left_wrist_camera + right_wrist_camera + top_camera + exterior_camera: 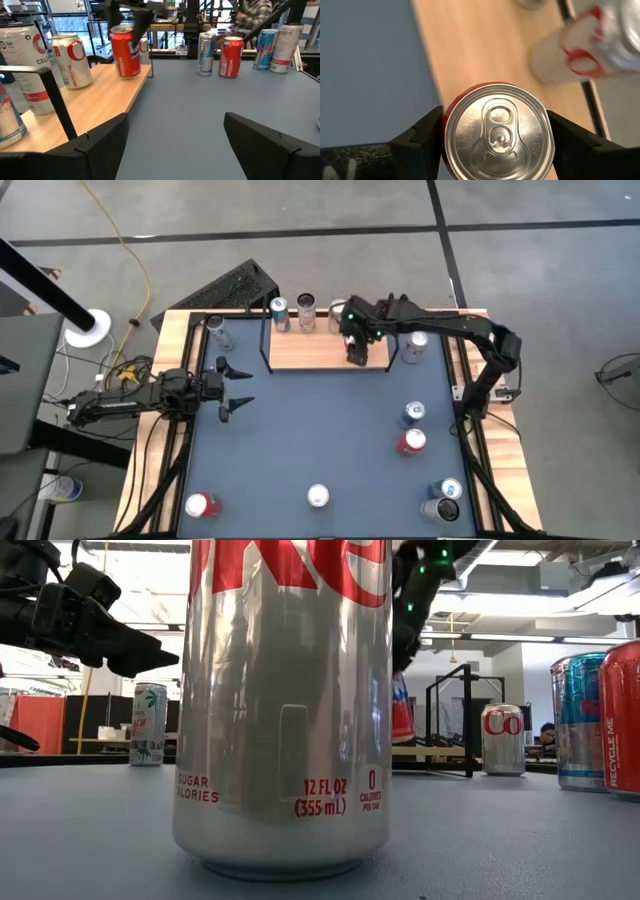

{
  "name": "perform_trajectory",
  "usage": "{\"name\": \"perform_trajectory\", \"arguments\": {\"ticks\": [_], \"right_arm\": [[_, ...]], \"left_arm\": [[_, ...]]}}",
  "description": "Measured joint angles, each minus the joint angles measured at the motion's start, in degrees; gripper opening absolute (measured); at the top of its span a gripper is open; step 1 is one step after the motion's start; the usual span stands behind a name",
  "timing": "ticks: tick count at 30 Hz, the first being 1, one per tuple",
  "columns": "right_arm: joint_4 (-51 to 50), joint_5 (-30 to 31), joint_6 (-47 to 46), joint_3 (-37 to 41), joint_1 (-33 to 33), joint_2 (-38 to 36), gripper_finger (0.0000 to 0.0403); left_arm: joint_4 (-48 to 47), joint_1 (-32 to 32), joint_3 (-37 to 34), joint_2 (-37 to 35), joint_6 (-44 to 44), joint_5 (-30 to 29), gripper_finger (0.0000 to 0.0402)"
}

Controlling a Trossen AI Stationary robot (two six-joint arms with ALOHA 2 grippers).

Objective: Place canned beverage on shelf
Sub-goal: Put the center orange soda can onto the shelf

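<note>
Two fingers of my right gripper (492, 137) are clasping the red can (497, 132) upright at the shelf (310, 352) front edge; open tabletop (320, 430) is lying alongside.

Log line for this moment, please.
right gripper: around red can, over shelf | left gripper: open, waiting left of table centre | placement: can not yet released

Shelf (310, 352) is filling up along its back edge — three cans (293, 312) are standing there, leaving bare wood in front. Right gripper (358, 352) with the red can (498, 132) is occupying the right end. Table centre (320, 420) is lying open — loose cans are sitting only along the right side (412, 428) and near edge (318, 496) and in the far left corner. Left gripper (232, 388) is hanging at the left edge.
</note>
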State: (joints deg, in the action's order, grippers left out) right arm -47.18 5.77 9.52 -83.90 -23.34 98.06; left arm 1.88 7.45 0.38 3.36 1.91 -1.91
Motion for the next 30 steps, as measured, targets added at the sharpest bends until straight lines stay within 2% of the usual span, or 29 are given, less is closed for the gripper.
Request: {"name": "perform_trajectory", "arguments": {"ticks": [3, 8, 23, 30], "right_arm": [[2.65, -1.39, -0.21, 1.36, -2.62, 0.02, 0.0271], [1.38, -3.55, -4.1, 1.47, -5.2, -0.04, 0.0284], [0.48, 2.04, -6.67, 1.19, -4.72, 0.22, 0.0392], [-2.55, 1.99, -6.48, -4.17, -3.78, 0.24, 0.0394]], "left_arm": [[-0.02, -0.01, 0.0, 0.0, 0.0, 0.0, 0.0318], [0.01, 0.0, 0.0, 0.0, -0.01, 0.0, 0.0318], [0.0, 0.0, 0.0, 0.0, 0.0, 0.0, 0.0318], [0.0, 0.0, 0.0, 0.0, 0.0, 0.0, 0.0318]]}}
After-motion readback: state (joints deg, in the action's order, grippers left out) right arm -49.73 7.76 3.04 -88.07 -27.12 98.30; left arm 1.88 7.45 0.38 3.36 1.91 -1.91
